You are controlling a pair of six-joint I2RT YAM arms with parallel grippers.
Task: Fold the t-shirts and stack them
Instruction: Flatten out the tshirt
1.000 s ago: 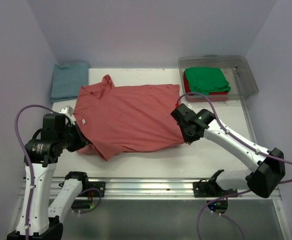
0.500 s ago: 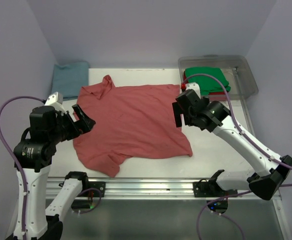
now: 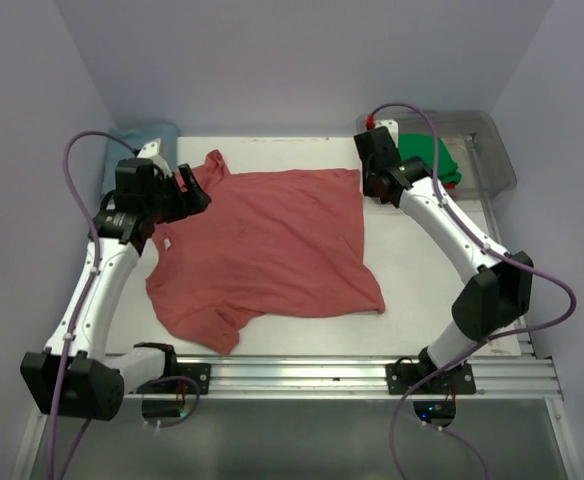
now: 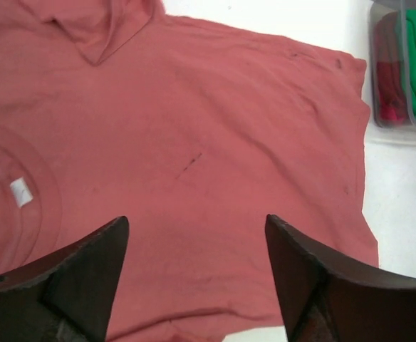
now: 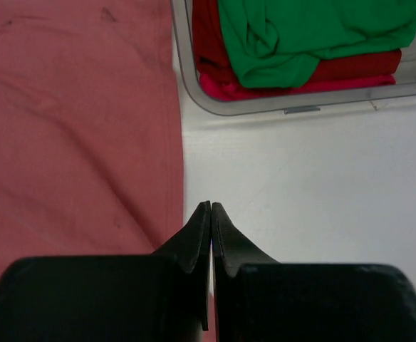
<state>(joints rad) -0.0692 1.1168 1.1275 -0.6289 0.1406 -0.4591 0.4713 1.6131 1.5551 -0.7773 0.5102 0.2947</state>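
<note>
Holds the left claw (image 3: pixel 194 190) above the far left part of the salmon shirt (image 3: pixel 262 245), by the sleeve, jaws wide apart, nothing between them. From the left wrist, looks down on the shirt body, neck tag (image 4: pixel 21 191) off to the left. Holds the right claw (image 3: pixel 377 185) pinched fully closed and empty over the shirt's right edge near its far corner, just beside the bin (image 3: pixel 497 150). Shows the shirt spread flat across the middle of the worktop (image 3: pixel 422 280), collar toward the left edge. Shows the teal shirt (image 3: pixel 147 135) at the far left corner, and the green shirt (image 3: pixel 442 160) on a red shirt (image 5: pixel 208 35) in the bin at the far right corner. Differs from a second ago: then had both claws low at the shirt's near part, one on each side; now has both swung to the far side, with the near hem reaching closer to the near edge.
</note>
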